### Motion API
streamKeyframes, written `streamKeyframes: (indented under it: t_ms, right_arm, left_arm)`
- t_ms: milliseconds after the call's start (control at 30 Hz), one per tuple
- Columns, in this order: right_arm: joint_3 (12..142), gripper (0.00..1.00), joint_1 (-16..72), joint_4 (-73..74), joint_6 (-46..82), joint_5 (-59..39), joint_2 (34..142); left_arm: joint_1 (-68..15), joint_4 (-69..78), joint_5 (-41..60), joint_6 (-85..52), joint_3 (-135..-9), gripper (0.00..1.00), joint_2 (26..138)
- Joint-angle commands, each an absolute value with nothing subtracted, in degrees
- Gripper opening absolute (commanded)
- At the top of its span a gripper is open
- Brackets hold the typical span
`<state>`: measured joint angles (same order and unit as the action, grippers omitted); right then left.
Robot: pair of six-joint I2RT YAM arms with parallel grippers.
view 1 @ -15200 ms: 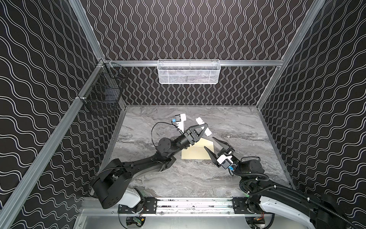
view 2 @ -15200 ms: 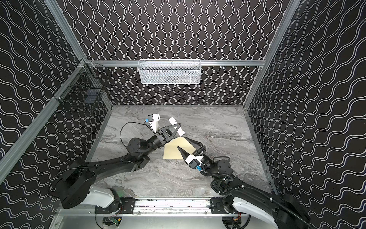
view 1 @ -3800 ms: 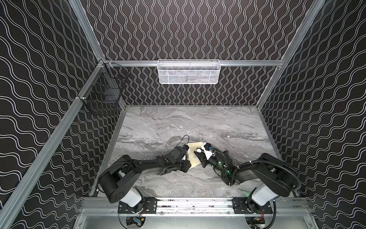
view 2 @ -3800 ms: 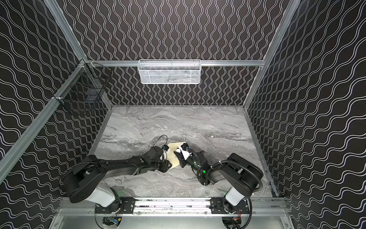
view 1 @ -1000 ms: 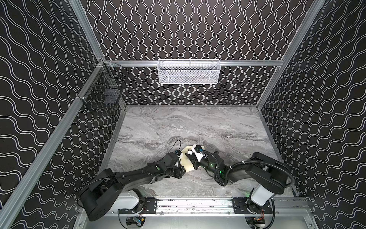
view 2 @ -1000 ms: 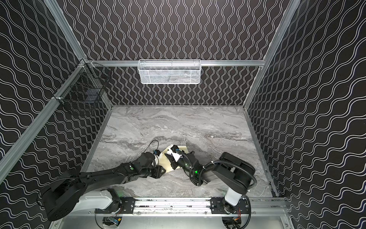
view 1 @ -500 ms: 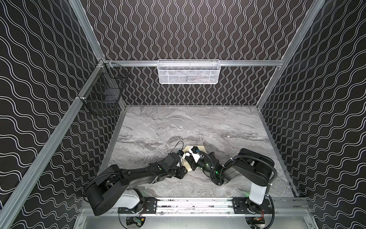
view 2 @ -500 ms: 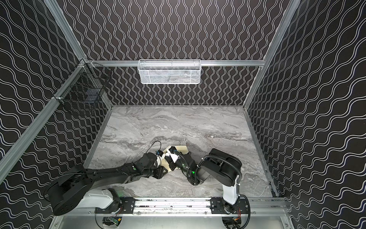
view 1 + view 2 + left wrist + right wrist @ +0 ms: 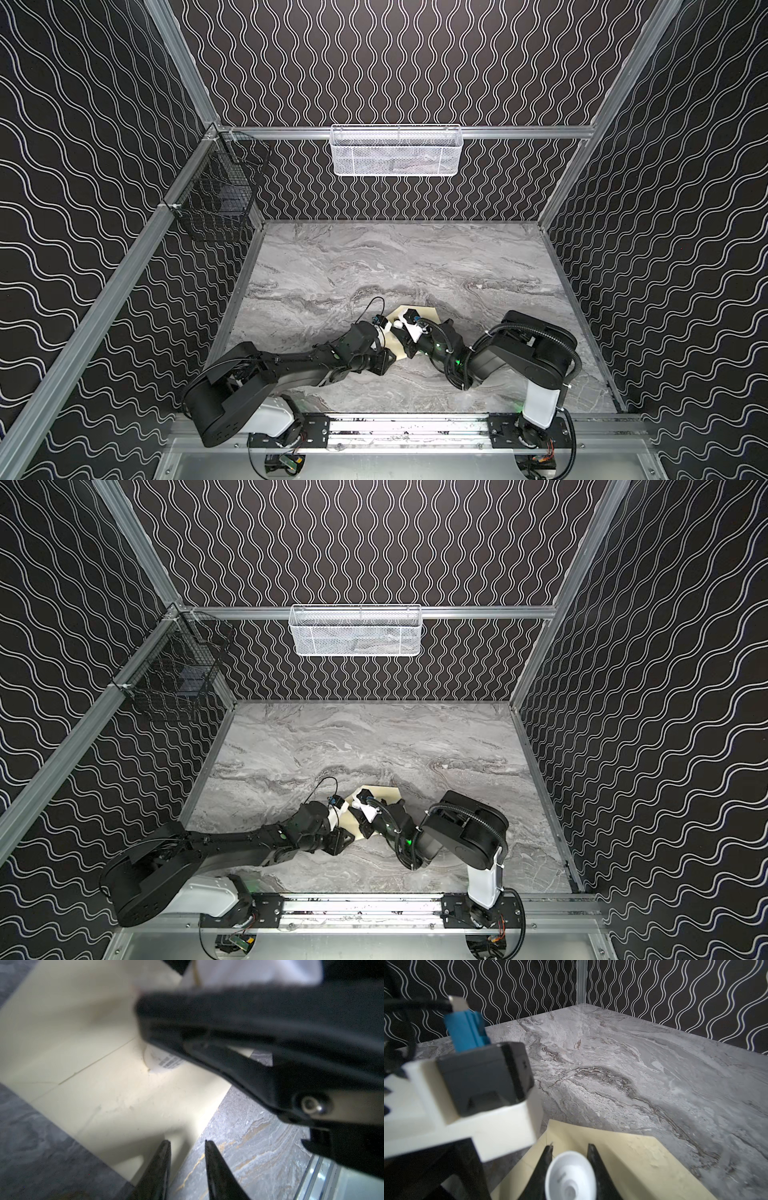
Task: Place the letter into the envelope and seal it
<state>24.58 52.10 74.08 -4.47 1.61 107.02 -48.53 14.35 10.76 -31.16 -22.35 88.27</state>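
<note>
**ENTRY: Envelope on desk, two grippers attending**

**Item 1. Envelope** (image 9: 428,314). Cream paper, lying flat on the grey marbled desk (image 9: 374,266), near the front edge and about mid-width. In both top views the arm ends cover most of it, leaving a far edge with cut corners and a near corner in sight. The left wrist view shows a thin seam line across its face and some scuffing of the surface. Whether the flap is stuck down cannot be told.

**Item 2. Right gripper** (image 9: 570,1150). Reaches over the envelope from the right. Its jaws are clenched on a white stick (image 9: 571,1178), one finger on either side of the round body. The hollow rear end of the stick faces the right wrist camera. In the left wrist view the stick's other end, which carries a printed barcode label, sits low over the envelope's face by the seam line. Contact with the paper cannot be confirmed.

**Item 3. Left gripper** (image 9: 187,1147). Comes in from the left, at the envelope's near corner, where the paper edge meets the desk. Its jaws are released: they stand a narrow gap apart and nothing shows between them. One finger of the right gripper crosses close in front of the left wrist camera, blurred.

**Item 4. Fixtures.** A white mesh basket (image 9: 397,151) hangs on the back rail. A black wire basket (image 9: 218,199) hangs on the left rail. Both are well apart from the envelope.
</note>
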Motion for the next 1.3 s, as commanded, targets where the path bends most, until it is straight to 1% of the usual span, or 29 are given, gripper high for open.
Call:
streamKeyframes:
  t_ms: [0,200,367,433,600,733,933,1100,1267]
  right_arm:
    - [23.29,0.00,50.86,73.65,-7.00,5.59,106.42]
    - [20.67,0.00,49.05,74.80,-7.15,6.59,104.81]
    - [21.93,0.00,49.15,70.18,-7.29,4.28,99.59]
    - [22.70,0.00,50.57,69.26,-6.45,4.09,98.71]
    - [24.08,0.00,54.47,70.46,-3.65,4.33,101.60]
    - [23.34,0.00,54.62,68.94,-3.08,7.05,102.94]
    - [20.81,0.00,52.97,66.45,-4.91,10.56,101.06]
    - [19.61,0.00,50.88,62.64,-5.78,11.91,97.96]
    - [17.58,0.00,49.75,62.79,-5.98,12.39,96.39]
  left_arm:
    - [-48.52,9.32,11.78,-31.83,-21.81,0.33,88.86]
    - [-48.52,9.97,12.13,-31.99,-21.86,0.33,90.27]
    - [-48.52,10.36,12.41,-31.93,-22.07,0.33,91.33]
    - [-48.52,10.37,12.56,-31.86,-22.24,0.33,91.67]
    - [-48.52,10.50,12.48,-31.90,-22.22,0.33,91.50]
    - [-48.52,10.87,12.47,-31.77,-21.90,0.33,91.66]
    - [-48.52,10.99,13.08,-31.81,-21.92,0.31,91.85]
    - [-48.54,11.40,13.53,-31.77,-21.81,0.31,92.15]
    - [-48.52,11.54,13.74,-31.71,-21.90,0.31,92.56]
